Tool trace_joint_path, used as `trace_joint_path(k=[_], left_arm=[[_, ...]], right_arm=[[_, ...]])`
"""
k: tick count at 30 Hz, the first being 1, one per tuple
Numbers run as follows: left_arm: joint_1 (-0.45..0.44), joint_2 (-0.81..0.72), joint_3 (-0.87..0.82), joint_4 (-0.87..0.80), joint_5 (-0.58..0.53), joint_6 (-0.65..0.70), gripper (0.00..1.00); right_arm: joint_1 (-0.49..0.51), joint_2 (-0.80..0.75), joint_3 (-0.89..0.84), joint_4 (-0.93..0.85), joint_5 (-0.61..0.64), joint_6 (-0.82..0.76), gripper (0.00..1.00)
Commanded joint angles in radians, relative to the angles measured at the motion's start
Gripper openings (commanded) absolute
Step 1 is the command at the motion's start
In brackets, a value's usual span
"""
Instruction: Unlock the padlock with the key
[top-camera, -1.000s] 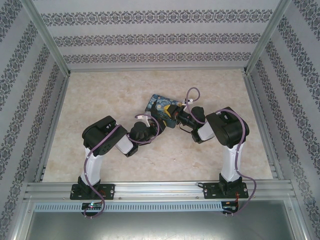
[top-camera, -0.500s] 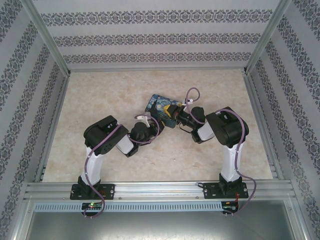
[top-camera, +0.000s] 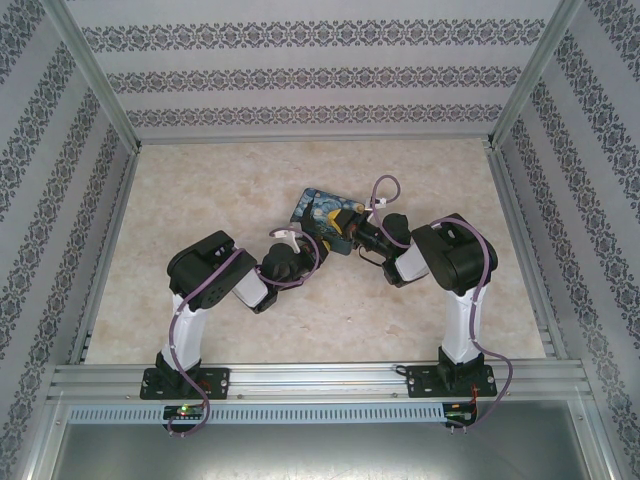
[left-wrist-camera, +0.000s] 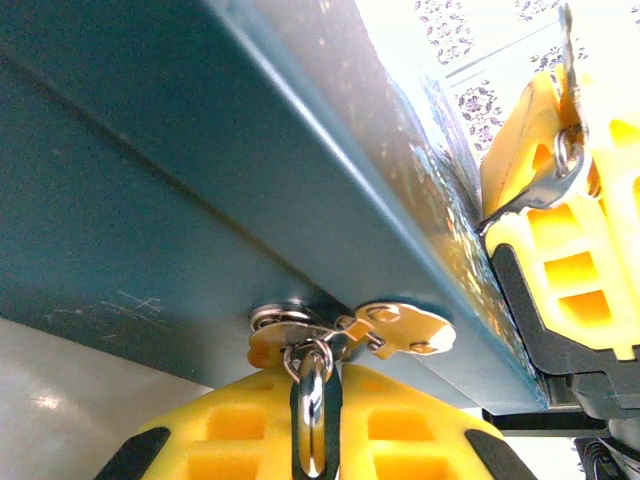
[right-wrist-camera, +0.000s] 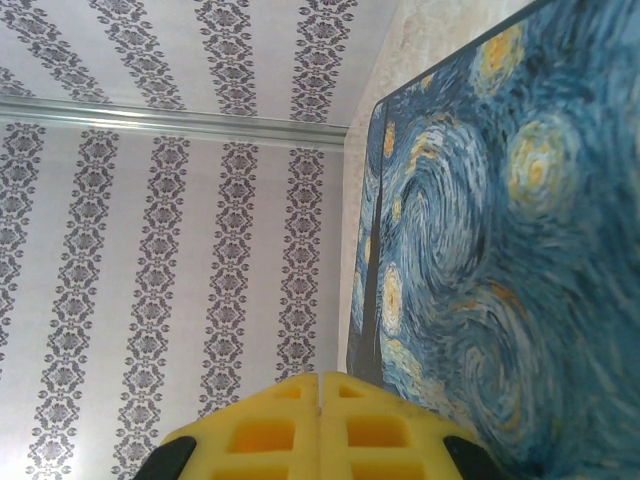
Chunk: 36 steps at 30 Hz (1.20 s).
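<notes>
While the left pincer is clamped almost fully together around the silvery loop of the padlock, which hangs from the hasp on the teal side wall of the painted tin, treat that grip as the fixture for the whole step. Check that the loop sits square between the pads and not out at their tips; a skewed hold would probably let the lock swing when the key goes in. The right pincer has its fingers pressed together just beside the tin's painted lid. A thin metal piece lies against them, probably the key, though you cannot tell whether it is gripped. Line the blade up with the keyway before you push, press lightly, then turn. The lock body is hidden, so advance slowly and do not drag the tin across the worktop.
</notes>
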Motion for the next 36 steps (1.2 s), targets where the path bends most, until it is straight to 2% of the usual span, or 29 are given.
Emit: trace_joint_path(k=[1, 6, 11, 13, 21, 28, 36], left_arm=[[-0.008, 0.047, -0.008, -0.123, 0.017, 0.015, 0.00], [-0.007, -0.001, -0.044, -0.113, 0.052, -0.007, 0.00], [0.002, -0.044, -0.056, -0.136, 0.132, -0.095, 0.00], [0.003, -0.064, -0.058, -0.170, 0.149, -0.132, 0.00], [0.013, -0.107, -0.106, -0.108, 0.171, -0.279, 0.00], [0.019, -0.203, -0.109, -0.183, 0.173, -0.316, 0.00], [0.032, -0.218, -0.081, -0.151, 0.205, -0.405, 0.00]], right_arm=[[0.001, 0.033, -0.010, -0.037, -0.008, 0.008, 0.00], [-0.001, -0.030, -0.007, -0.052, -0.012, 0.010, 0.00], [0.000, -0.136, -0.041, -0.075, -0.024, 0.001, 0.00], [0.003, -0.189, -0.074, -0.084, -0.025, -0.006, 0.00], [0.038, -0.383, -0.257, -0.115, 0.003, -0.043, 0.00], [0.143, -0.550, -0.442, -0.198, 0.124, -0.103, 0.00], [0.238, -0.580, -0.544, -0.221, 0.269, -0.111, 0.00]])
